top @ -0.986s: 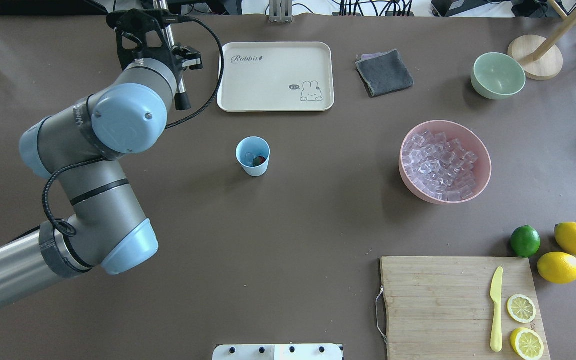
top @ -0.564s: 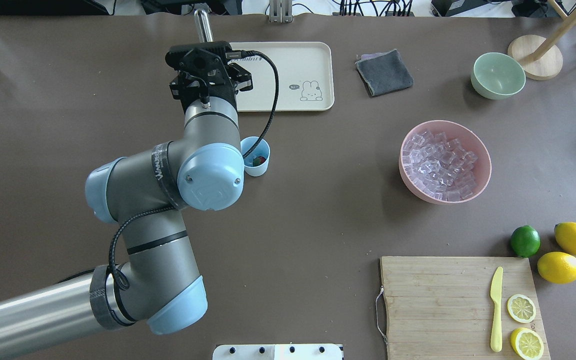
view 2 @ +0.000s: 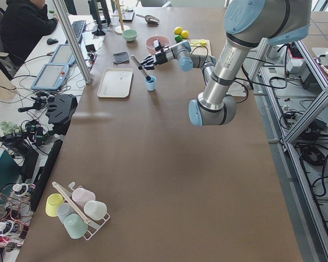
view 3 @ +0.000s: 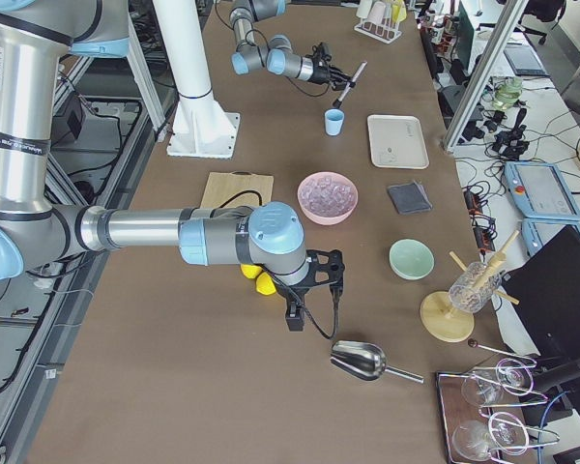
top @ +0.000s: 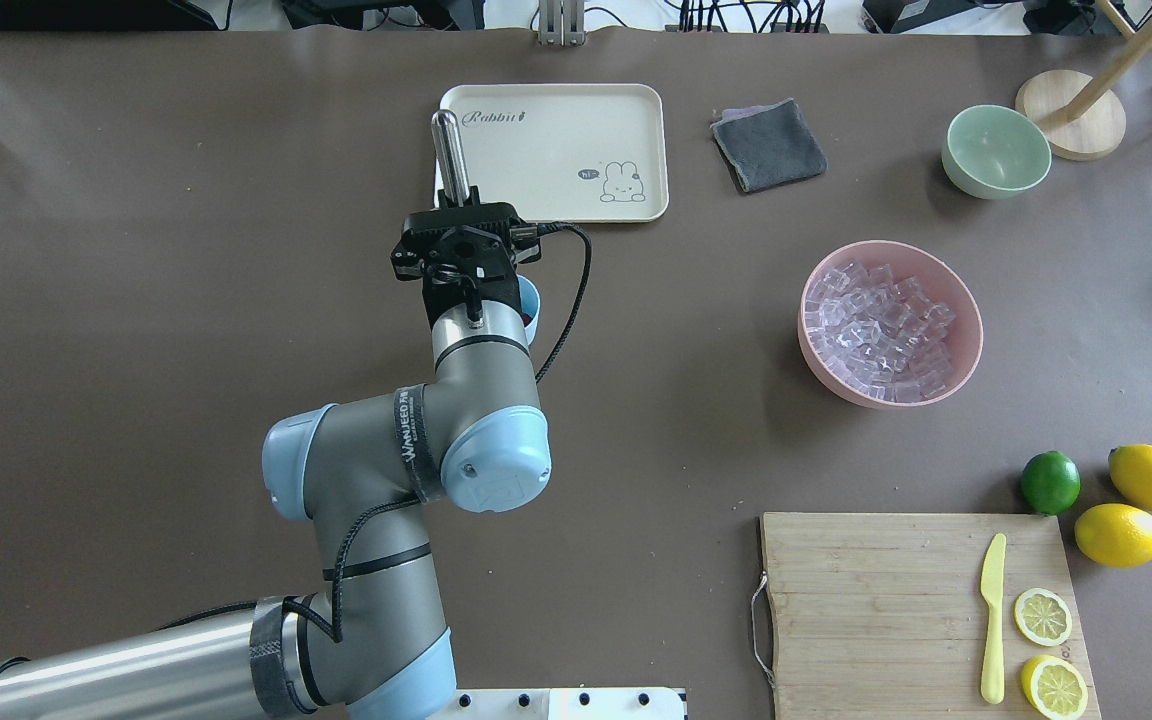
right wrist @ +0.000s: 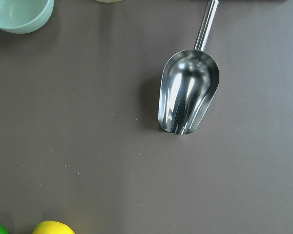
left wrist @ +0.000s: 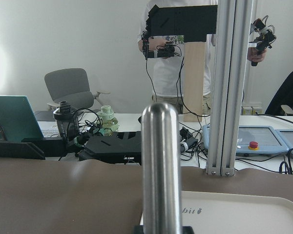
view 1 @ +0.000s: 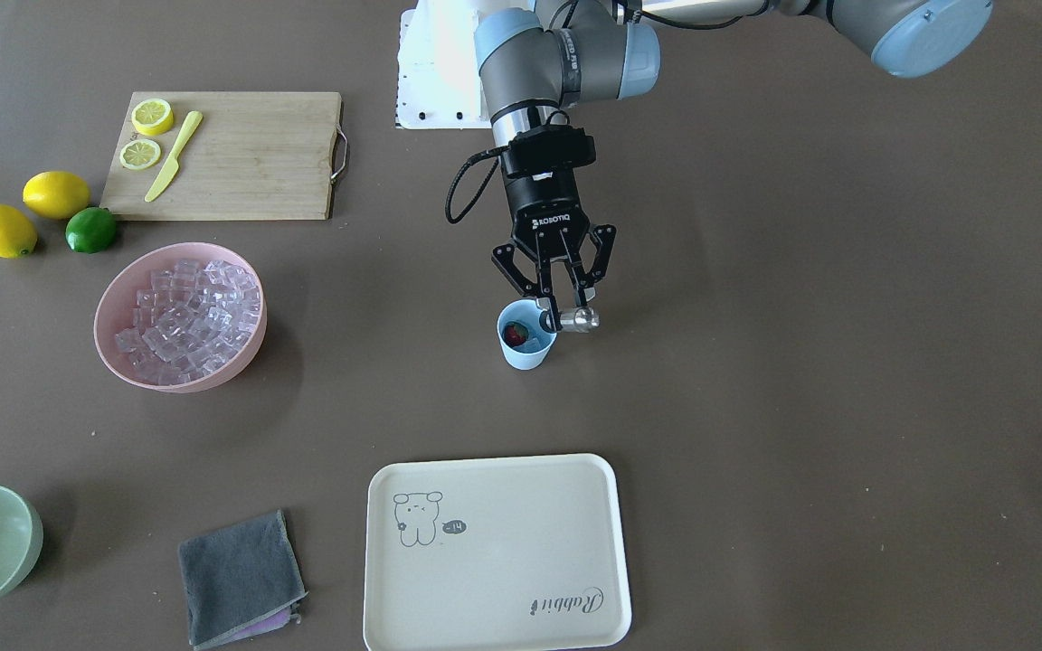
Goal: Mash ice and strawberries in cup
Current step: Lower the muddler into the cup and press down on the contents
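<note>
The pale-blue cup (view 1: 525, 348) stands mid-table with a red strawberry (view 1: 514, 335) inside. My left gripper (view 1: 558, 310) hangs just over its rim, shut on a steel muddler (top: 451, 150) that leans away toward the tray. In the exterior left view the muddler's dark lower end sits at the cup's (view 2: 151, 83) mouth. From overhead the gripper (top: 464, 250) hides most of the cup (top: 532, 299). The ice (top: 878, 330) fills the pink bowl (top: 971, 345). My right gripper (view 3: 314, 288) shows only in the exterior right view, above bare table, and it is open.
A cream tray (top: 576, 190) lies beyond the cup, with a grey cloth (top: 769, 146) and a pale-green bowl (top: 996, 152) to its right. A cutting board (top: 886, 610) with knife and lemon slices, a lime and two lemons lie near right. A steel scoop (right wrist: 188, 97) lies under my right wrist.
My left arm has swung right from beside the tray's left end to over the cup, carrying the muddler. It now covers most of the cup from overhead.
</note>
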You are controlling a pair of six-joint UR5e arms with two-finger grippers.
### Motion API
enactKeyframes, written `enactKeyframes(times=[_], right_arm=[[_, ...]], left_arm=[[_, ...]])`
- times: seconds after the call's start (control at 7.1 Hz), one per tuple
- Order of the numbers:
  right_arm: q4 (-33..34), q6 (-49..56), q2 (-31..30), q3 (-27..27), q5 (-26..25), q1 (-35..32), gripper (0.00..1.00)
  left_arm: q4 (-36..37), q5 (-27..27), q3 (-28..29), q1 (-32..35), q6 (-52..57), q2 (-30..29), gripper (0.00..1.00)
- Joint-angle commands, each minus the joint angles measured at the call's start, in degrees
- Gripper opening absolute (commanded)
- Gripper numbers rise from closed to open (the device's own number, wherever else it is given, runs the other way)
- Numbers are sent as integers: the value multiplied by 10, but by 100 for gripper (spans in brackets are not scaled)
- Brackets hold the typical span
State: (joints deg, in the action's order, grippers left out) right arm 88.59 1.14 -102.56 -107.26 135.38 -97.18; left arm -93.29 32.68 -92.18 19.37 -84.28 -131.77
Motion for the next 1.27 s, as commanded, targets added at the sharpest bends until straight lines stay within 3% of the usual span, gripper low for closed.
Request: enactKeyframes(times=[0.0, 1.13], right_arm=[[0, 1, 0, 0, 0, 0, 100], [0, 1, -6, 1, 0, -1, 100]], left_arm=[[0, -5, 30, -4, -13, -16, 27], [-3, -6, 48, -20, -37, -21, 27]])
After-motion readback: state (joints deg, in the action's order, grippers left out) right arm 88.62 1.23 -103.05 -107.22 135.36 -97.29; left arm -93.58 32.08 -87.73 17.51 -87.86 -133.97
